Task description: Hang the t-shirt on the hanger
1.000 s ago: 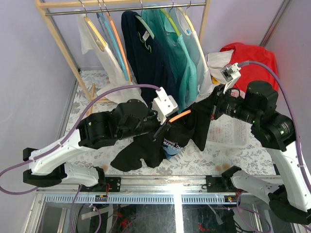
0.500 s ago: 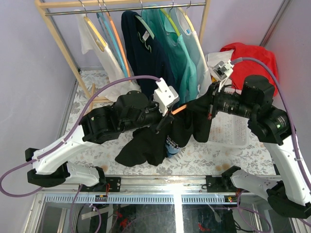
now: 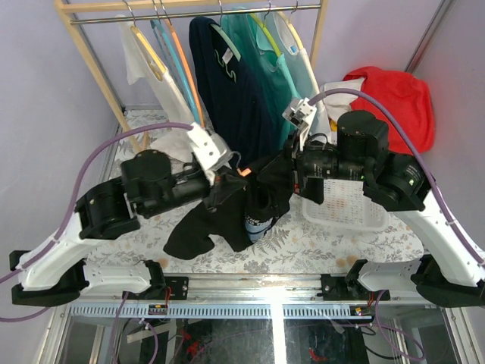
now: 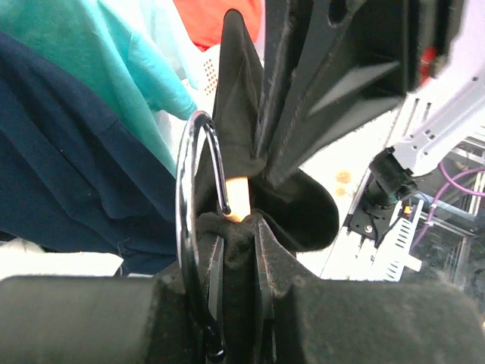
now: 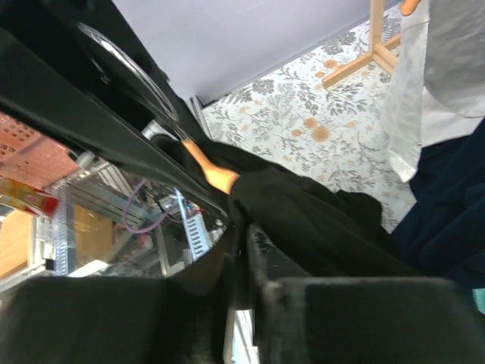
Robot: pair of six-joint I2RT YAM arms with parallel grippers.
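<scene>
The black t-shirt [image 3: 227, 220] hangs between my two grippers above the flowered table, its blue and white graphic [image 3: 258, 225] facing front. Only a short piece of the orange hanger [image 3: 244, 173] shows out of the fabric; it also shows in the left wrist view [image 4: 236, 199] and the right wrist view [image 5: 208, 171]. Its silver hook [image 4: 186, 189] loops beside my left fingers. My left gripper [image 3: 221, 182] is shut on the fabric-covered hanger by the hook. My right gripper [image 3: 292, 163] is shut on the t-shirt's cloth [image 5: 318, 220] just right of it.
A wooden clothes rack [image 3: 102, 76] stands at the back with a navy shirt [image 3: 227, 83], teal shirts [image 3: 284, 83], a white garment and blue and yellow hangers. A white basket [image 3: 345, 205] and a red cloth [image 3: 386, 95] lie at the right.
Both grippers have moved left and a little up with the t-shirt and hanger between them. More fabric now covers the orange bar.
</scene>
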